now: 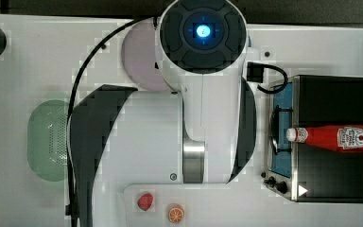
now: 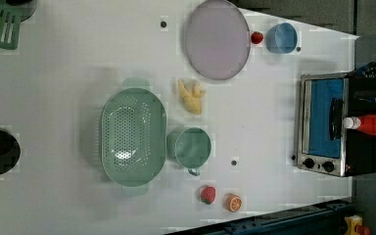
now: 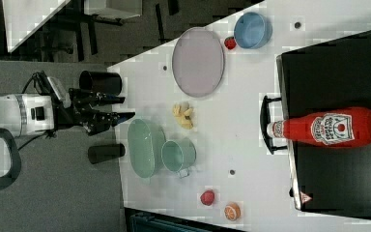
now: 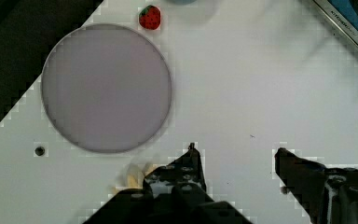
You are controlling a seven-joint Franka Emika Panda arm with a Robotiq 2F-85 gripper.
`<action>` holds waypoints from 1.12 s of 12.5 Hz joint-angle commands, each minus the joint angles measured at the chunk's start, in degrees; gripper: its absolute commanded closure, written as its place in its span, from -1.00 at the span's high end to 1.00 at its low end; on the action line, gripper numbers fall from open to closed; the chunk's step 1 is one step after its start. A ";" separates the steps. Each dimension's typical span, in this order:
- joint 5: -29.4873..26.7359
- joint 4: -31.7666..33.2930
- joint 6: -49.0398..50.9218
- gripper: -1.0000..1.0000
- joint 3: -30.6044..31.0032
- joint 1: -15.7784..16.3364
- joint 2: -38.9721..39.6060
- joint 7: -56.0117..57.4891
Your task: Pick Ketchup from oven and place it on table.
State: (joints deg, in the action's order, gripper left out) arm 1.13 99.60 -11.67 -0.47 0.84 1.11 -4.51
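While the Ketchup [image 1: 333, 138] lies on its side across the black roof of the oven [image 1: 333, 184], not inside it, you have it well apart from the claw [image 4: 235, 161], cap toward the oven's front edge above the door handle. Lying flat, it probably will not roll far, and its long body offers itself to a grasp from above.

Item, claw: fingers spread, a clear gap between them, nothing held. In the wrist view it hangs over bare worktop [image 4: 261, 93] just beside the lilac plate [image 4: 106, 87], with a strawberry [image 4: 149, 17] beyond. In the right view you see it high at the worktop's left edge, mostly above the green colander [image 3: 145, 147] in the picture, far from the oven.

Item, views: the top view has the arm covering the middle of the worktop, hiding the mug and the yellow toy. The left view gives you those: green mug [image 2: 191, 147], yellow banana-like toy [image 2: 192, 96], blue cup [image 2: 281, 38], orange slice [image 2: 233, 202]. The right view best shows the bottle's label and white cap.

Item, judgement: the pick is not yet begun.
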 commanded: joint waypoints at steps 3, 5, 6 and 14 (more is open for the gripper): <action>-2.04 8.56 18.88 1.00 -0.58 -1.56 -22.71 1.35; -1.91 8.58 17.54 1.00 -2.34 -2.06 -21.70 1.35; -1.90 8.58 16.23 1.00 -3.53 -2.37 -21.00 1.35; -1.84 8.56 0.12 1.00 -21.50 -3.93 -8.24 1.36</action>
State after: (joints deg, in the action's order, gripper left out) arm -0.60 109.95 -10.48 -21.04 -3.25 -5.53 -4.51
